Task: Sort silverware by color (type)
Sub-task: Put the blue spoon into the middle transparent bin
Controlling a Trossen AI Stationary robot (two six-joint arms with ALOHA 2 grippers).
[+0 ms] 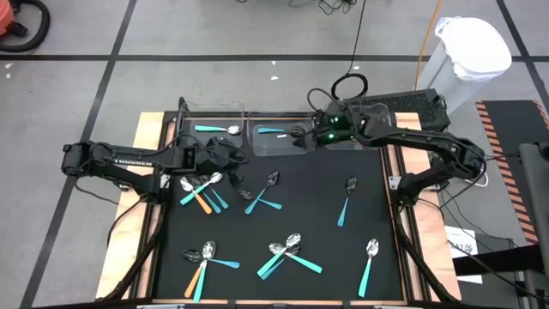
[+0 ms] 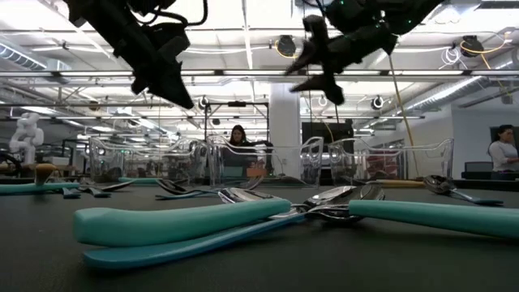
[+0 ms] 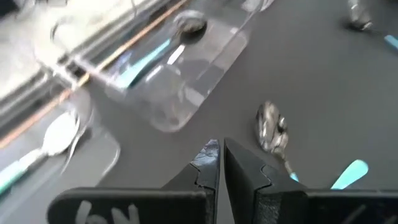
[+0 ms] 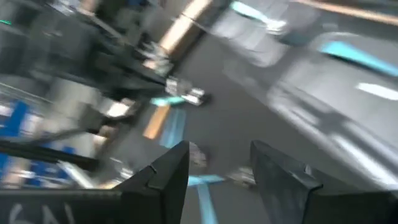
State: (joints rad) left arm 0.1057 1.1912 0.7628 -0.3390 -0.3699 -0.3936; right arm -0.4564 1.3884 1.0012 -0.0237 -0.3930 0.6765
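Observation:
Silverware with metal heads lies scattered on the black mat [image 1: 317, 232]. A mix of teal and orange spoons [image 1: 202, 192] sits at the left, with more teal ones [image 1: 287, 253] toward the front. One teal spoon [image 1: 216, 129] lies in the left clear tray [image 1: 190, 120] and a light blue one [image 1: 273, 131] in the tray [image 1: 262, 148] beside it. My left gripper [image 1: 230, 163] [image 3: 217, 147] hovers shut and empty just in front of the left tray, near a spoon [image 3: 271, 127]. Over the second tray's right end, my right gripper [image 1: 302, 137] [image 4: 217, 152] is open with nothing between its fingers.
A white bin [image 1: 467, 56] stands off the table at the back right, and cables [image 1: 347, 86] lie behind the trays. Wooden rails [image 1: 150, 129] border the mat. People [image 2: 239, 136] show in the room beyond the table.

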